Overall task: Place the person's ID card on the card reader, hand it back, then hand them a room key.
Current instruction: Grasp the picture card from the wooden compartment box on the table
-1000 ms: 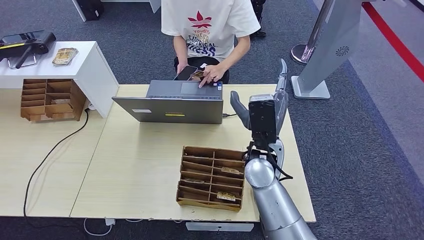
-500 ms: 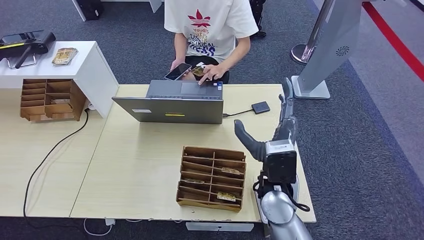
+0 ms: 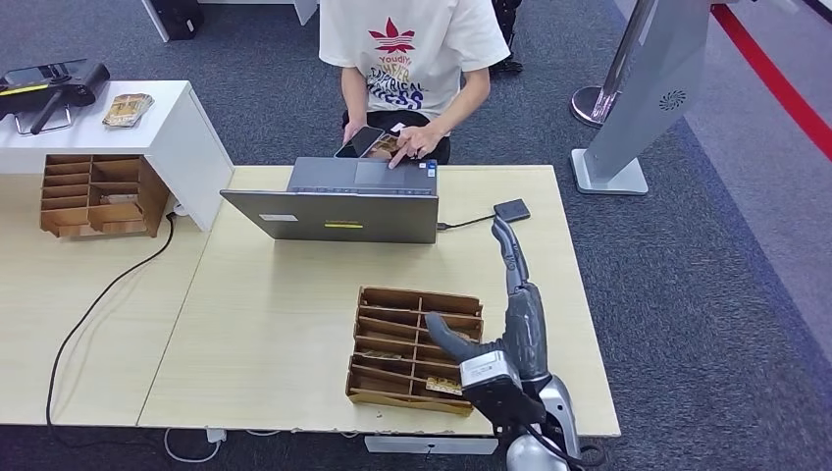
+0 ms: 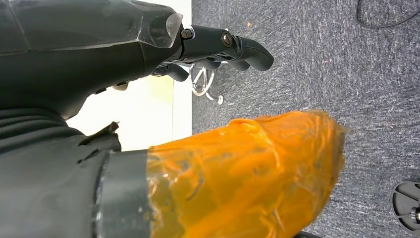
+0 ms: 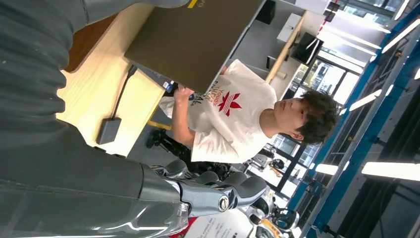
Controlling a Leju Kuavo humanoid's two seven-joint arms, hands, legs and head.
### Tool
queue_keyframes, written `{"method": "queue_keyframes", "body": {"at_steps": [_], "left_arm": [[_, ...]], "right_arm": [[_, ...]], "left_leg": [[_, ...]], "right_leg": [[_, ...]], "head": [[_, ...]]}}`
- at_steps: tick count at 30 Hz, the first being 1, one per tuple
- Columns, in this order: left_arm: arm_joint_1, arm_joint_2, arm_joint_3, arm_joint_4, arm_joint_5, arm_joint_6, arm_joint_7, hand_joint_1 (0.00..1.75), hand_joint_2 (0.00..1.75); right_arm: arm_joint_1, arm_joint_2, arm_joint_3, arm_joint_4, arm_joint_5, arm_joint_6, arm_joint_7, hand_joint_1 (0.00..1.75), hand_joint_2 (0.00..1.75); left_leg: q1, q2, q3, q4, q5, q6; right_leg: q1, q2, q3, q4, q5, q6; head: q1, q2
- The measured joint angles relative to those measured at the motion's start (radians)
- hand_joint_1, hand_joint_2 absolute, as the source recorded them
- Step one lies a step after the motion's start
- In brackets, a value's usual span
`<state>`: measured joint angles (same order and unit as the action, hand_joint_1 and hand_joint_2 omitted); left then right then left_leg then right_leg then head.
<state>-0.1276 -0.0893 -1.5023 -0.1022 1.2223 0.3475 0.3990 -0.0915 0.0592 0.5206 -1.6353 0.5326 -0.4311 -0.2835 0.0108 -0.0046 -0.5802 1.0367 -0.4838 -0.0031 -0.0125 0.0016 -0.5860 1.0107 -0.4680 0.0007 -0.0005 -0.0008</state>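
Note:
My right hand (image 3: 520, 324) hovers over the near right part of the table, open and holding nothing. Its fingers (image 3: 505, 250) stretch toward the small dark card reader (image 3: 511, 209), which lies apart from them near the far right edge. The reader (image 5: 109, 130) also lies past my right hand (image 5: 148, 193) in the right wrist view. Room key cards (image 3: 443, 385) sit in slots of the cardboard organiser (image 3: 392, 397) beside my thumb. The person (image 3: 412, 49) sits behind the laptop with a phone (image 3: 359, 142) and a small card-like thing (image 3: 389, 145) in their hands. My left hand (image 4: 124, 49) hangs over carpet, holding nothing.
An open grey laptop (image 3: 334, 216) stands at the table's far side, cabled to the reader. A second cardboard organiser (image 3: 93, 196) and a white cabinet (image 3: 186, 137) are at the left. A grey stand base (image 3: 608, 172) sits on the carpet to the right.
My right arm has dropped and drawn back from above the card reader to beside the organiser, and the reader has come into sight. The person has shifted the phone slightly.

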Motion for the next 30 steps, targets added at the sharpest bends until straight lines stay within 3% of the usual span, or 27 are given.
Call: {"method": "queue_keyframes", "body": {"at_steps": [2,3,12,20,23,26,27,30], "left_arm": [[0.000,0.000,0.000,0.000,0.002,0.000,0.000,0.00,0.00],[0.000,0.000,0.000,0.000,0.004,0.000,0.000,0.00,0.00],[0.001,-0.002,0.000,0.000,0.012,0.000,0.003,0.00,0.00],[0.001,-0.003,0.000,0.000,0.017,0.000,0.003,0.00,0.00],[0.001,-0.003,0.000,0.000,0.020,-0.001,0.003,0.00,0.00],[0.001,-0.006,0.000,0.000,0.028,-0.001,0.003,0.00,0.00],[0.001,-0.006,0.000,0.000,0.031,-0.001,0.003,0.00,0.00],[0.001,-0.008,0.000,0.000,0.039,-0.001,0.003,0.00,0.00]], "right_arm": [[0.012,-0.008,0.005,0.003,0.036,-0.010,0.006,1.67,1.75],[0.019,-0.011,0.008,0.006,0.058,-0.017,0.010,1.75,1.75],[0.042,-0.015,0.030,0.031,0.303,-0.123,0.073,1.75,1.75],[0.048,-0.017,0.031,0.046,0.363,-0.150,0.095,1.75,1.75],[0.050,-0.018,0.031,0.049,0.399,-0.162,0.110,1.53,1.75],[0.052,-0.019,0.031,0.055,0.463,-0.171,0.143,0.94,1.75],[0.052,-0.019,0.031,0.059,0.487,-0.172,0.156,0.82,1.75],[0.052,-0.020,0.032,0.077,0.556,-0.171,0.198,0.79,1.75]], "left_leg": [[0.000,0.000,0.000,0.000,0.000,0.000],[0.000,0.000,0.000,0.000,0.000,0.000],[0.000,0.000,0.000,0.000,0.000,0.000],[0.000,0.000,0.000,0.000,0.000,0.000],[0.000,0.000,0.000,0.000,0.000,0.000],[0.000,0.000,0.000,0.000,0.000,0.000],[0.000,0.000,0.000,0.000,0.000,0.000],[0.000,0.000,0.000,0.000,0.000,0.000]], "right_leg": [[0.000,0.000,0.000,0.000,0.000,0.000],[0.000,0.000,0.000,0.000,0.000,0.000],[0.000,0.000,0.000,0.000,0.000,0.000],[0.000,0.000,0.000,0.000,0.000,0.000],[0.000,0.000,0.000,0.000,0.000,0.000],[0.000,0.000,0.000,0.000,0.000,0.000],[0.000,0.000,0.000,0.000,0.000,0.000],[0.000,0.000,0.000,0.000,0.000,0.000]], "head": [[0.000,0.000],[0.000,0.000],[0.000,0.000],[0.000,0.000],[0.000,0.000],[0.000,0.000],[0.000,0.000],[0.000,0.000]]}}
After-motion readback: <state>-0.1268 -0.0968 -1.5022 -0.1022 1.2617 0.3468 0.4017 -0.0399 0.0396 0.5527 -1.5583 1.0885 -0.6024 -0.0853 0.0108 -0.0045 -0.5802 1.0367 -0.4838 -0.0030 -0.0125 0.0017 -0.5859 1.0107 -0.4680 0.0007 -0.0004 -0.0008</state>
